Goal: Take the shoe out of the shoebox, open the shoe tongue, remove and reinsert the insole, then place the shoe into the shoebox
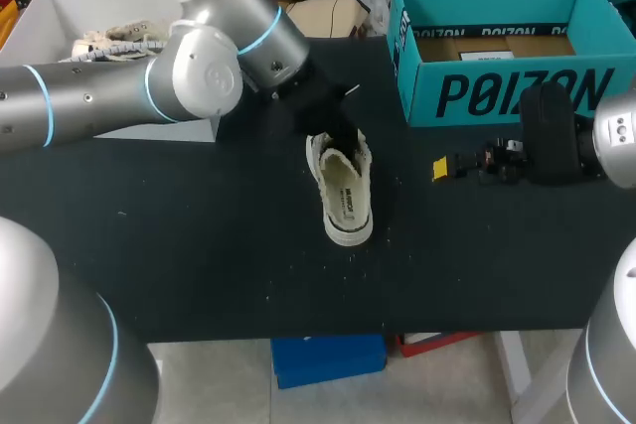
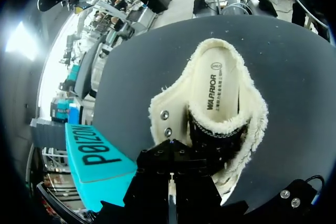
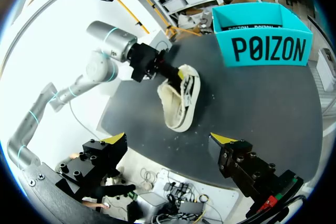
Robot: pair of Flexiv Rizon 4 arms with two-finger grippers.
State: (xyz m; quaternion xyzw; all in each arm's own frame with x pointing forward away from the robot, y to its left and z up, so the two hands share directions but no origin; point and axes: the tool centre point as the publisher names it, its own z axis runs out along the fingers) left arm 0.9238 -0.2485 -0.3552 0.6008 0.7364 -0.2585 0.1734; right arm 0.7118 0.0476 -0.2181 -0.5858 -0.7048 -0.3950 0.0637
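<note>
A black table (image 1: 199,265) fills the middle of the frame in the head view. A cream, fleece-lined shoe (image 1: 345,196) lies near the centre of it, out of its box, heel towards the bottom of the frame, opening facing up. Its pale insole (image 2: 214,87) sits inside.

The left arm comes in from the left edge, and the left gripper (image 1: 336,134) reaches down to the front part of the shoe. Its dark body covers the contact, but this pincer is closed.

The teal shoebox (image 1: 497,91) stands open at the upper right, well apart from the shoe. A white box (image 1: 50,27) sits at the upper left.

The right gripper (image 3: 169,139) hangs over the table at the right edge, below the shoebox, its yellow tips spread wide with nothing between them.
</note>
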